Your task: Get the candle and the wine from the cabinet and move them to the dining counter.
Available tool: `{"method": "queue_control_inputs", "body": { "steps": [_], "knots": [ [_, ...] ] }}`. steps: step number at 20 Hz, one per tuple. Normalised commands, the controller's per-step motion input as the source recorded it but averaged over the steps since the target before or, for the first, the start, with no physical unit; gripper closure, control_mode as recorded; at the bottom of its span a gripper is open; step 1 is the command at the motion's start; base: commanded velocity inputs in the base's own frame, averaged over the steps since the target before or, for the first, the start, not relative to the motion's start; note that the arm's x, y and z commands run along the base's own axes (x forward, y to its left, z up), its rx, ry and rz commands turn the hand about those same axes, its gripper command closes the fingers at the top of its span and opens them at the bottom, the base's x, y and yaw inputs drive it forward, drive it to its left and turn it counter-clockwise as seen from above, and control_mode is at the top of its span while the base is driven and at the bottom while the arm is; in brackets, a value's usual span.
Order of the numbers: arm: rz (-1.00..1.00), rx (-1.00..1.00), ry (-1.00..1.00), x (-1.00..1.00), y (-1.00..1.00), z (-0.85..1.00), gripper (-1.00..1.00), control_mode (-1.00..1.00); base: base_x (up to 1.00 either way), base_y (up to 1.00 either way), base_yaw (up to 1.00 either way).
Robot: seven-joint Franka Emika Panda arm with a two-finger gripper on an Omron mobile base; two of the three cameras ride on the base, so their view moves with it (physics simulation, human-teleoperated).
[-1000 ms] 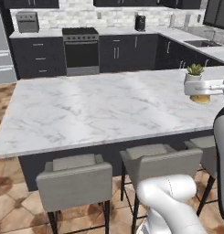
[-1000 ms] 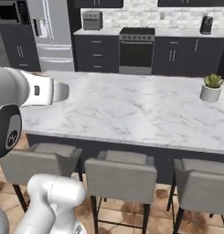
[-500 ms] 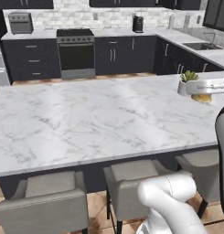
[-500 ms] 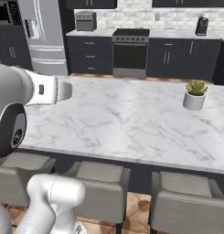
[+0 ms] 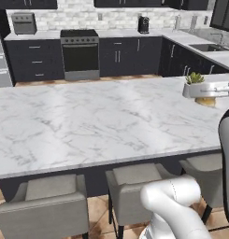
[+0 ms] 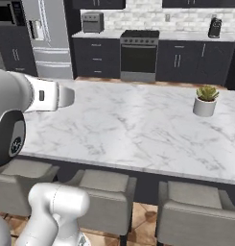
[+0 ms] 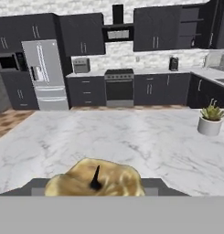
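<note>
In the hand view my gripper [image 7: 94, 186] is shut on the candle [image 7: 115, 180], a lumpy pale-yellow block with a dark wick. From the left base view the candle [image 5: 207, 101] shows as a yellow patch under my hand, above the right end of the dining counter [image 5: 88, 121]. The white marble dining counter [image 7: 131, 137] spreads out ahead of the hand, and also appears in the right base view [image 6: 128, 125]. Black upper cabinets [image 7: 157, 27] hang on the far wall. The wine is in the open upper cabinet at the right.
A small potted plant [image 5: 193, 84] [image 6: 205, 101] [image 7: 210, 119] stands on the counter's right part, close to my hand. Grey stools [image 5: 50, 205] [image 6: 104, 197] line the near side. A stove [image 7: 119, 87] and a fridge [image 7: 44, 73] stand along the far wall.
Both base views have shifted: the base has driven closer to the counter and its near edge sits lower in the picture. The candle stays in my grip.
</note>
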Motion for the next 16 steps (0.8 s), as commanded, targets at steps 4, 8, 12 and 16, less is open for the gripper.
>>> {"method": "queue_control_inputs", "body": {
  "steps": [4, 8, 12, 16],
  "knots": [
    [0.07, 0.11, 0.0, 0.69, -0.8, -0.59, 1.0, -1.0, 0.0, 0.0, 0.0],
    [0.2, 0.21, 0.0, 0.62, -1.0, -0.82, 1.0, -1.0, 0.0, 0.0, 0.0],
    [0.22, 0.14, 0.0, 0.6, -1.0, -0.77, 1.0, -1.0, 0.0, 0.0, 0.0],
    [0.15, 0.03, 0.01, 0.65, -0.79, -0.76, 1.0, -1.0, 0.0, 0.0, 0.0]
  ]
}}
